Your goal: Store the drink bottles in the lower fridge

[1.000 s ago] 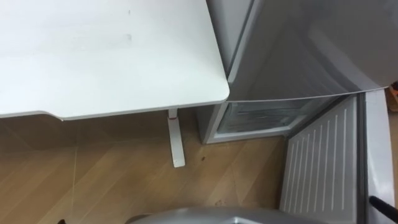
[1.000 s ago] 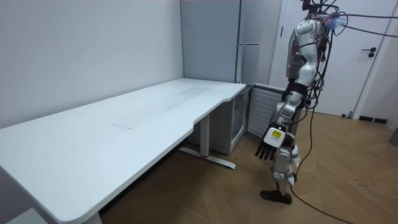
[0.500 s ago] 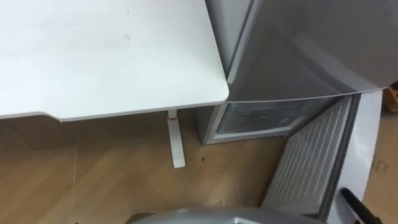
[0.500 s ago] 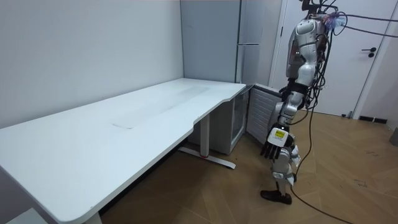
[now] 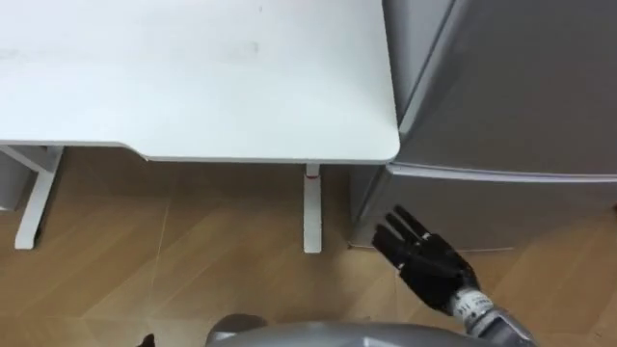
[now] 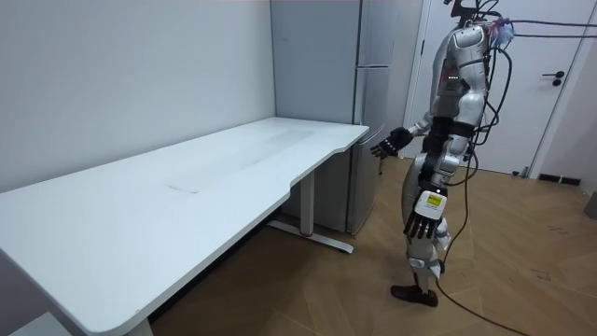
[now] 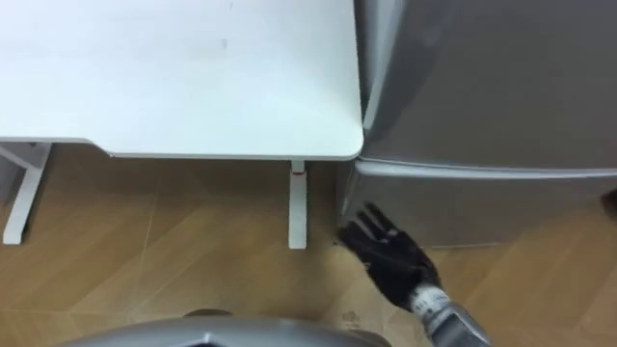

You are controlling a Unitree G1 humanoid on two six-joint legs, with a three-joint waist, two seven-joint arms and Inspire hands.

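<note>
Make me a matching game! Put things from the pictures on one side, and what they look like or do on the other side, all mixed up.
Things:
1. desk
2. fridge
3. right hand
4. left hand

Colour or state:
A. hangs down at the robot's side
B. grey, doors shut
C. white
D. open, held out toward the fridge

Pairs: 1-C, 2-B, 3-D, 4-A
</note>
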